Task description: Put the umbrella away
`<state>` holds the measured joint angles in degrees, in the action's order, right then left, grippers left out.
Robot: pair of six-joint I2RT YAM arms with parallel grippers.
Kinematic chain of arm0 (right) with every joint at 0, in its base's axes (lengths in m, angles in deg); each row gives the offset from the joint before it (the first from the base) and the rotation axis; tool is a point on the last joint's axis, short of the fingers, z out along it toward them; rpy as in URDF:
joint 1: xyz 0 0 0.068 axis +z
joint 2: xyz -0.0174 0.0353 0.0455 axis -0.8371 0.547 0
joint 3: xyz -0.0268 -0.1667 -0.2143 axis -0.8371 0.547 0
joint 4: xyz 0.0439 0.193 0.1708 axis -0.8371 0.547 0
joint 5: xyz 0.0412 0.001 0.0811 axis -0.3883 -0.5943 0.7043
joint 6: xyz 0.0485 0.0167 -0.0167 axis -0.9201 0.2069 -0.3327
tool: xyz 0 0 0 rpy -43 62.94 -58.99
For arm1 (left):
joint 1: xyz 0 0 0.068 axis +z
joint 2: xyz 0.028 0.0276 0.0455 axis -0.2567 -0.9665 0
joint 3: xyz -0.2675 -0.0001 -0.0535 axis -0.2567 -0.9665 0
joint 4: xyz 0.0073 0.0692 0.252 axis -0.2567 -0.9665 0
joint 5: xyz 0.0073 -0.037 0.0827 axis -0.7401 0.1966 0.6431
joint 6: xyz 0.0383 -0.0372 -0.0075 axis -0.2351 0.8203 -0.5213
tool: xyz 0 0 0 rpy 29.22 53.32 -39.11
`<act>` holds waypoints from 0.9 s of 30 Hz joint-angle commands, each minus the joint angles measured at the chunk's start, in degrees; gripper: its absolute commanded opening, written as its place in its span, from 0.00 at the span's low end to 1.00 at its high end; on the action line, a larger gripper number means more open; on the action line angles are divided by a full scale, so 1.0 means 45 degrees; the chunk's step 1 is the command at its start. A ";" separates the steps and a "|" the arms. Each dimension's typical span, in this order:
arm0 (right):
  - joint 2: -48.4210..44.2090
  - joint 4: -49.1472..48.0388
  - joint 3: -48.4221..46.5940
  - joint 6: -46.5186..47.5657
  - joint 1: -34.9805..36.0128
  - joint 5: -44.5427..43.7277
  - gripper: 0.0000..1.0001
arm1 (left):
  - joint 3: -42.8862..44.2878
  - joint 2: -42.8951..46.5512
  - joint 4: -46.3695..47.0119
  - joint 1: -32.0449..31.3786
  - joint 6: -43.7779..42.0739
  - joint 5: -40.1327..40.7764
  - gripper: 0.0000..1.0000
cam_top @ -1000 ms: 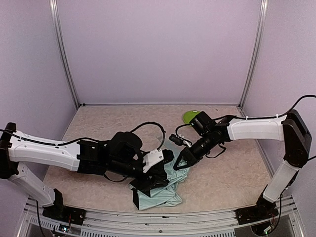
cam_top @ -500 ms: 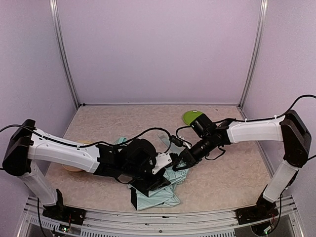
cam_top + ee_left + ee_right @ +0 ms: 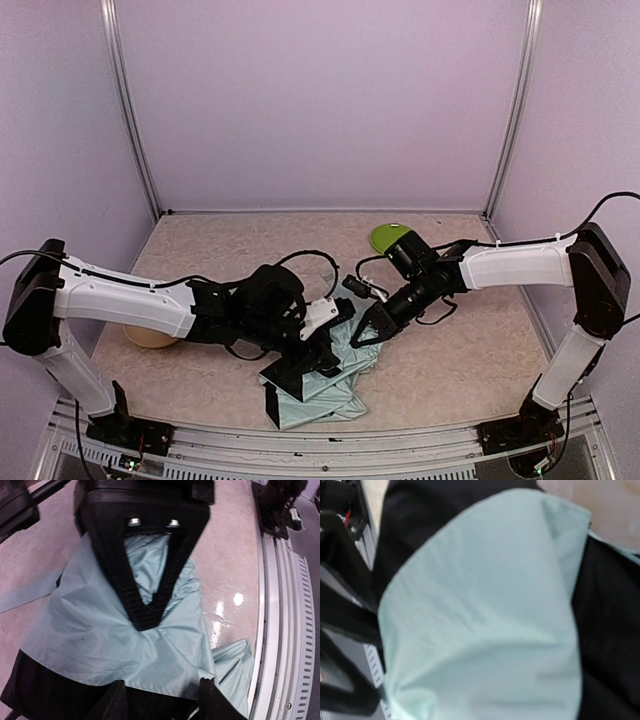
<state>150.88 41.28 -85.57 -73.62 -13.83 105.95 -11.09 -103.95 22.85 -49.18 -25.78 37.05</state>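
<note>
Folding step, I reckon: umbrella [image 3: 325, 390] is lying crumpled near the front of the desk [image 3: 450, 350], with the left claw [image 3: 161, 701] straddling its fabric, jaws apart. The right claw [image 3: 366, 333] is sitting buried in cloth, so I can't tell its grip. Next it's needing a firm pinch to gather the fabric.

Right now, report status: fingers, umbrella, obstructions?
Left fingers open over the umbrella fabric. Right fingers pinched shut on it. Umbrella crumpled, not yet wrapped. Green plate behind, apart from it.

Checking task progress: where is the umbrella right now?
In the top view the umbrella lies crumpled on the table near its front edge, about centre, under the left gripper, with the right gripper at its upper right edge.
</note>
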 commanded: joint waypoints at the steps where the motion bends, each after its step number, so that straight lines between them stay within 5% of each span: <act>1: -0.0384 0.0124 -0.0273 0.0325 -0.0010 0.0074 0.03 | 0.0183 0.0010 0.0227 -0.0014 0.0417 -0.1470 0.53; 9: -0.0342 0.0057 -0.0275 0.0428 -0.0006 -0.0017 0.03 | 0.0421 -0.0627 -0.0577 -0.0646 0.0755 -0.0261 0.52; 16: -0.0387 0.0154 -0.0276 0.0646 -0.0006 0.0175 0.03 | 0.0789 -0.1060 -0.0897 -0.0282 0.0364 0.1421 0.29; 19: -0.0450 0.0154 -0.0194 0.0732 -0.0001 0.0310 0.04 | 0.0792 -0.1092 -0.0807 -0.0278 0.0288 0.1000 0.06; 20: -0.0479 0.0176 -0.0169 0.0802 -0.0007 0.0309 0.07 | 0.0762 -0.1059 -0.0766 -0.0288 0.0299 0.0816 0.00; 27: -0.0452 -0.0039 -0.0140 0.1125 -0.0023 0.0199 0.41 | 0.0823 0.0155 -0.0381 -0.0335 0.0235 -0.0698 0.00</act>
<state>150.79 42.59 -85.57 -70.58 -13.83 104.94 -9.25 -107.99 19.63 -50.73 -23.95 38.32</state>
